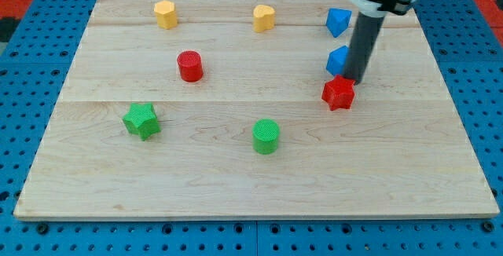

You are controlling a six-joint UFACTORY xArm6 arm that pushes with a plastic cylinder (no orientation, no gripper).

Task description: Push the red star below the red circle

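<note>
The red star (338,93) lies on the wooden board (236,177) at the view's right of centre. The red circle (189,66) stands at the upper left of centre, well to the left of the star. My tip (354,81) sits just above and to the right of the red star, touching or almost touching its upper right edge. The rod rises from there to the view's top right.
A blue block (338,59) sits just left of the rod and another blue block (338,21) lies above it. A yellow hexagon (165,13) and a yellow heart (264,18) lie along the top. A green star (141,120) and green circle (266,136) lie lower down.
</note>
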